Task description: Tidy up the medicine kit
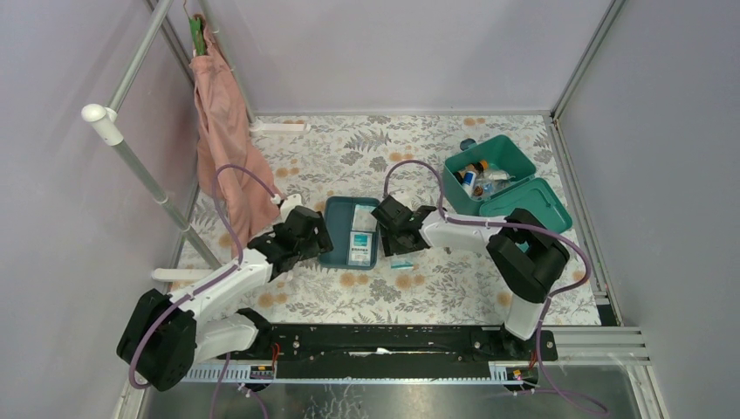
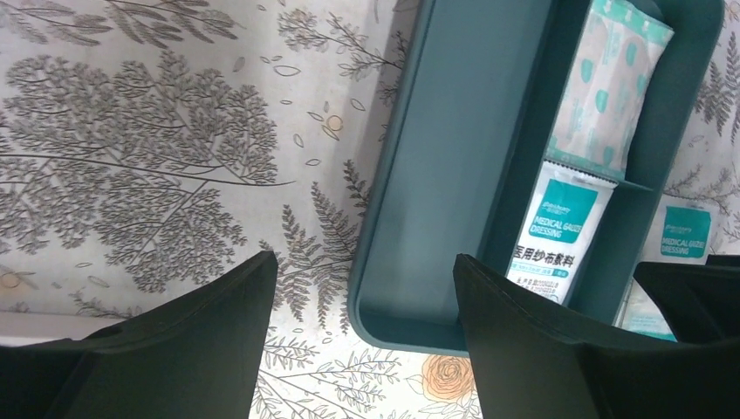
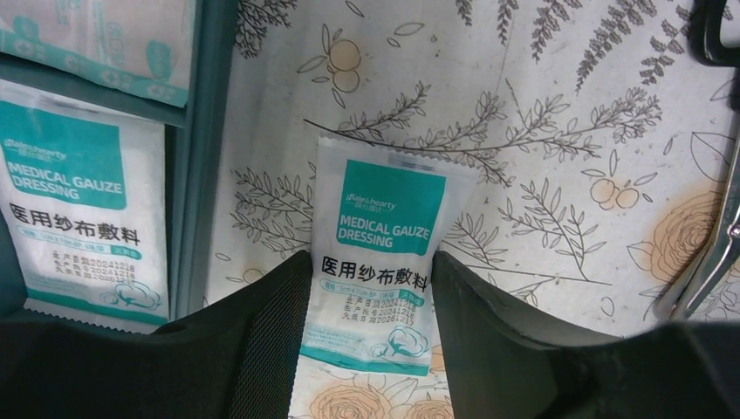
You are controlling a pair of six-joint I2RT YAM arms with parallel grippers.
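- The left gripper (image 2: 362, 266) is held with jaws apart and empty, and the near corner of the divided tray (image 2: 436, 175) is seen between them.
- The right gripper (image 3: 371, 262) is set astride a medical gauze dressing packet (image 3: 384, 236) lying on the floral tablecloth (image 3: 558, 175) just beside the tray. Its long edges are flanked by the fingers, but whether it is clamped cannot be told.
- The medicine kit (image 1: 520, 157) is found at the far right, lid open, with bottles inside.
- The kit is judged rigid, light and smooth-walled. A hold on 1 side wall or the rim is advised, since loose contents may shift.
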